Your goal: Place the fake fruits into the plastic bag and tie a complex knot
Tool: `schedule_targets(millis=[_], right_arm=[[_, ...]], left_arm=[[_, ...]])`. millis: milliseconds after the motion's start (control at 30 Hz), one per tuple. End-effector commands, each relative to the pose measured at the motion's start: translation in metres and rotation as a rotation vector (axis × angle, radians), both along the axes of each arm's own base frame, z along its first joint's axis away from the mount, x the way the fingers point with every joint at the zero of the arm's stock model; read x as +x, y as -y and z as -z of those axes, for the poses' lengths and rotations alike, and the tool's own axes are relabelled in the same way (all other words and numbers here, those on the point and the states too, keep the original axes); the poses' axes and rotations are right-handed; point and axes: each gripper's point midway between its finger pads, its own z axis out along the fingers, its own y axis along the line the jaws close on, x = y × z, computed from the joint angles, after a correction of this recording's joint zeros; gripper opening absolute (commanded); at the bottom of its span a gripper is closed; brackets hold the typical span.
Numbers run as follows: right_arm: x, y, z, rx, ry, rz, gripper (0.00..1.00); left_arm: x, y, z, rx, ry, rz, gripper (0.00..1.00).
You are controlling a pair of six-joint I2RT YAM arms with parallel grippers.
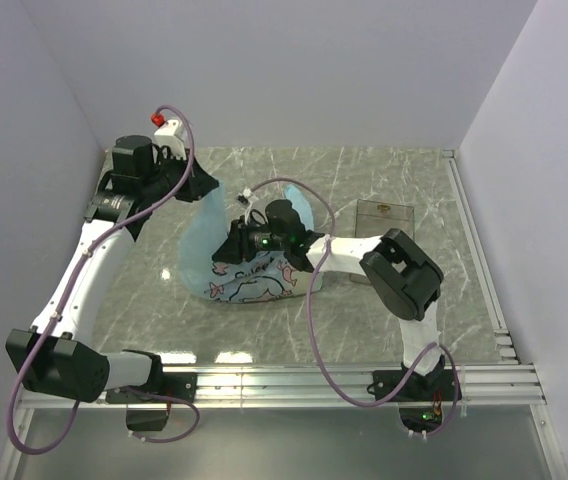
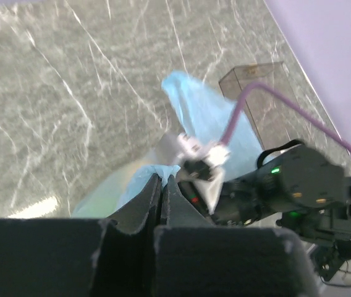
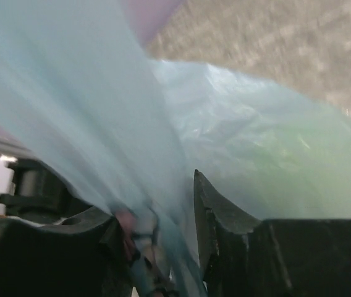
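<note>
The plastic bag (image 1: 254,285) is thin, translucent light-blue film with a pink-and-dark cartoon print across its lower front. It sits on the counter just left of the clear tray (image 1: 384,215), bulging at the base. Its upper film is drawn up into two peaks, one on the side away from the tray and one nearer it. In the right wrist view a soft green shape (image 3: 311,142) shows through the film. The individual fake fruits cannot be made out.
</note>
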Motion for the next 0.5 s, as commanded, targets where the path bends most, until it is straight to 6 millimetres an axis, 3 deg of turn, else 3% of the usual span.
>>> schedule_targets(millis=[0, 33, 100, 167, 200, 233, 300, 333, 367, 400, 467], right_arm=[[-0.017, 0.005, 0.047, -0.145, -0.073, -0.068, 0.39], [-0.018, 0.006, 0.05, -0.147, -0.076, -0.068, 0.3], [-0.018, 0.007, 0.05, -0.145, -0.074, -0.067, 0.24], [-0.019, 0.007, 0.046, -0.141, -0.07, -0.073, 0.08], [-0.018, 0.006, 0.041, -0.13, -0.058, -0.068, 0.05], [-0.017, 0.007, 0.037, -0.124, -0.052, -0.064, 0.0], [-0.017, 0.006, 0.033, -0.115, -0.047, -0.062, 0.0], [-0.018, 0.006, 0.03, -0.11, -0.041, -0.063, 0.0], [-0.017, 0.006, 0.028, -0.107, -0.036, -0.06, 0.0], [-0.017, 0.007, 0.027, -0.103, -0.035, -0.06, 0.0], [-0.017, 0.006, 0.021, -0.096, -0.021, -0.062, 0.0]], left_arm=[[0.009, -0.003, -0.053, -0.051, 0.2, -0.022, 0.0], [0.01, -0.004, -0.053, -0.05, 0.201, -0.022, 0.0], [0.011, -0.004, -0.051, -0.046, 0.203, -0.024, 0.0], [0.01, -0.004, -0.048, -0.041, 0.204, -0.006, 0.0], [0.008, -0.004, -0.047, -0.04, 0.202, 0.001, 0.04], [0.007, -0.006, -0.044, -0.04, 0.19, 0.0, 0.25], [-0.001, -0.009, -0.04, -0.058, 0.168, 0.013, 0.54], [-0.002, -0.02, -0.039, -0.064, 0.16, -0.014, 0.83], [-0.009, -0.027, -0.037, -0.074, 0.154, -0.028, 0.94], [-0.012, -0.033, -0.036, -0.077, 0.152, -0.032, 0.99], [-0.028, -0.044, -0.026, -0.063, 0.121, 0.0, 0.99]])
